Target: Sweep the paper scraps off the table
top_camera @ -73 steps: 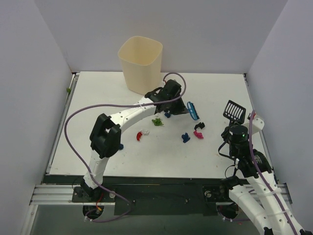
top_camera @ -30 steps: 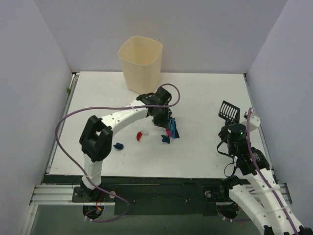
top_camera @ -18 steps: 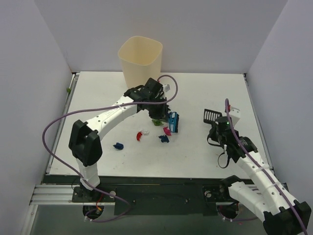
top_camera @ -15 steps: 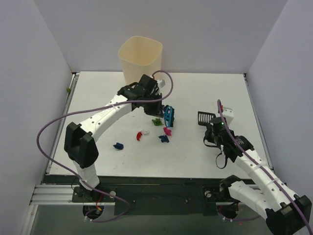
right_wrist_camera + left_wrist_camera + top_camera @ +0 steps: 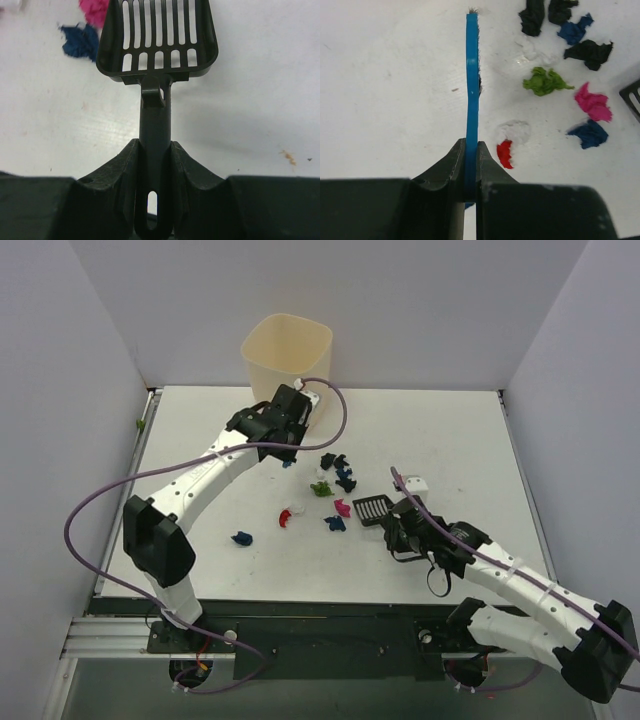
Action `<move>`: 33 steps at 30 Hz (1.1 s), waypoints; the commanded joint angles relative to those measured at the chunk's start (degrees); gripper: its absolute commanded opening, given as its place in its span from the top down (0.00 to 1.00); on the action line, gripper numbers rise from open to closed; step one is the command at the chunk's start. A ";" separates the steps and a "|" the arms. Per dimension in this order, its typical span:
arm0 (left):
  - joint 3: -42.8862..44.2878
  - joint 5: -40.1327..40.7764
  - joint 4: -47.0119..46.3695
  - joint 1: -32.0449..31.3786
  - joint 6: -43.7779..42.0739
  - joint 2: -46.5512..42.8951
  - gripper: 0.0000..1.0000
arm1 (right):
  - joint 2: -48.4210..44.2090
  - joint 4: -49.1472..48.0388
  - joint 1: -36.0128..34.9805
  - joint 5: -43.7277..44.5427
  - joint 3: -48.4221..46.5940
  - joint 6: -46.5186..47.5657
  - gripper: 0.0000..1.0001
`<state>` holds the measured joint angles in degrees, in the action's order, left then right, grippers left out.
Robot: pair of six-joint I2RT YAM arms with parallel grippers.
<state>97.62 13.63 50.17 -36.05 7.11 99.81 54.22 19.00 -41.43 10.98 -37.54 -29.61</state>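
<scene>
- Left gripper (image 5: 471, 150) is pinching the blue brush (image 5: 471, 75), hanging beside the paper scraps (image 5: 546, 82) clustered on the tabletop (image 5: 450, 430).
- Right gripper (image 5: 155, 150) is clamping the scoop (image 5: 159, 40) handle, mouth sitting just beside them.
- Best bet: dragging bristles low toward a flat scoop lip.

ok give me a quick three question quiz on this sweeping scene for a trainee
1. True or false: the left gripper is shut on the thin blue plastic brush.
2. The right gripper holds: A) the black slotted plastic scoop B) a sponge C) nothing.
3. Which colour paper scrap lies nearest the scoop's front edge?
Key: 1 true; 2 A; 3 the magenta paper scrap.
</scene>
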 commanded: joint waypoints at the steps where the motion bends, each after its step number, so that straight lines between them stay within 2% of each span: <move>1: 6.34 9.57 0.63 -0.16 -10.96 3.37 1.00 | 0.02 4.28 -4.27 -2.10 -2.19 0.34 1.00; 5: 7.67 9.57 -0.95 -0.95 -16.68 6.53 1.00 | -2.27 5.69 -6.99 -5.62 -0.61 -1.77 1.00; 14: 16.89 8.69 3.09 -2.00 -20.82 16.02 1.00 | -5.61 11.84 -12.44 -5.18 0.28 -4.85 1.00; 19: 18.30 8.34 4.06 -3.58 -23.37 18.75 1.00 | -5.09 14.66 -14.03 -6.76 -0.43 -4.58 1.00; 33: 18.30 6.76 9.50 -10.53 -28.82 23.59 1.00 | 9.94 12.11 -15.17 -4.39 -8.60 -2.04 1.00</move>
<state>113.23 21.39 56.16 -45.17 -19.33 121.75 61.28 31.14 -56.10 5.34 -43.59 -32.58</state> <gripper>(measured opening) 0.157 0.218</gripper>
